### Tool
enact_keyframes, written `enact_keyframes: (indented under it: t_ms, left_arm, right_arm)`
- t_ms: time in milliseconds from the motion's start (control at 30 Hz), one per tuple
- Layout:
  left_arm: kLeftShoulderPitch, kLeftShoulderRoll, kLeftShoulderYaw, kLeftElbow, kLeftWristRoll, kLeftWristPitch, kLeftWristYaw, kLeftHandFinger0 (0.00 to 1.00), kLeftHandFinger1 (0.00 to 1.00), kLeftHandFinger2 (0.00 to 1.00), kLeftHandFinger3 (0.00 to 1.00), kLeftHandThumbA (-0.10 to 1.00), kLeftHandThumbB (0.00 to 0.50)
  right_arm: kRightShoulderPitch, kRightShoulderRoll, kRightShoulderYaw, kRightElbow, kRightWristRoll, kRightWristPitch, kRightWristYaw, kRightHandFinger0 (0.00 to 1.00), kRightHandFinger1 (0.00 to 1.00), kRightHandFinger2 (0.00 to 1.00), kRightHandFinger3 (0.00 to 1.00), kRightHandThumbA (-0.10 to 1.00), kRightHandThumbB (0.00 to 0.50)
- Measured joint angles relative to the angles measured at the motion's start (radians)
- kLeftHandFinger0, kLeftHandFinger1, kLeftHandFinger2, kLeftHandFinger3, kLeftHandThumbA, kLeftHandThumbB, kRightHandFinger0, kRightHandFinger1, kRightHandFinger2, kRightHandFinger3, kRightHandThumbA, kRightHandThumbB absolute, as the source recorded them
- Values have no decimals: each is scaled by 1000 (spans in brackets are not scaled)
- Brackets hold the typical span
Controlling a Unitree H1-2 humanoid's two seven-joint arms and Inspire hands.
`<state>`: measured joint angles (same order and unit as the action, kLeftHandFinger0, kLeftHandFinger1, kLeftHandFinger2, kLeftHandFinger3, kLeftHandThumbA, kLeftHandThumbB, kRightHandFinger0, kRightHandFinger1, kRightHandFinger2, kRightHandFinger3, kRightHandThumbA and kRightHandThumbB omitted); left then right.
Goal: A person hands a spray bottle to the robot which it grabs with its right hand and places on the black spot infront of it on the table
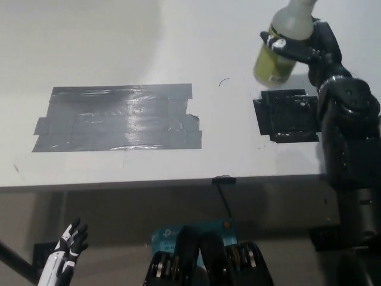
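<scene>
My black right hand is shut on a spray bottle with a pale upper body and yellowish liquid below; its top runs out of the picture. The bottle hangs tilted above the table, just beyond the far left corner of a small black spot taped on the white table. My right forearm covers the right side of that spot. My white left hand rests low at the lower left, below the table edge, fingers spread.
A large grey patch of tape lies left of centre on the table. The table's front edge runs across the picture, with a small black clip on it.
</scene>
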<state>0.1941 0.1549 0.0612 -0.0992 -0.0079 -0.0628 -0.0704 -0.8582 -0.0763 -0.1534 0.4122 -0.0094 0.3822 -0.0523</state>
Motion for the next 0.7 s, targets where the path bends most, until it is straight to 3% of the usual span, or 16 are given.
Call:
enact_keyframes:
  t_ms: [100,200,333,367,467,500,567,600,700]
  left_arm:
    - [0,0,0,0,0,0,0,1000,1000,1000,1000,928,17]
    - [-2,0,0,0,0,0,0,1000,1000,1000,1000,932,5]
    - [-3,-1,0,0,0,0,0,1000,1000,1000,1000,934,8]
    - [-3,-1,0,0,0,1,0,1000,1000,1000,1000,935,7]
    - [-4,-2,0,0,0,1,0,1000,1000,1000,1000,942,0]
    - [-3,-2,0,0,0,1,0,1000,1000,1000,1000,942,0]
    - [-3,-2,0,1,0,1,0,1000,1000,1000,1000,950,0]
    - [-2,-2,0,1,0,1,0,1000,1000,1000,1000,953,0]
    - [-2,-3,0,1,0,1,0,1000,1000,1000,1000,971,0]
  right_arm:
    - [39,0,12,26,-19,-24,-18,0,114,296,268,658,340]
    - [73,0,23,58,-36,-47,-31,11,143,321,267,704,356]
    - [109,0,33,104,-53,-81,-47,10,114,262,95,689,335]
    - [111,0,34,107,-54,-93,-50,14,110,254,242,685,334]
    - [110,0,47,138,-70,-149,-68,10,84,203,230,646,317]
    - [110,0,53,149,-77,-166,-75,24,141,261,31,627,290]
    - [110,0,62,171,-86,-200,-90,63,226,356,28,634,280]
    - [110,0,67,186,-90,-221,-99,94,289,420,51,648,300]
    - [110,0,77,222,-101,-289,-127,120,344,488,108,685,315]
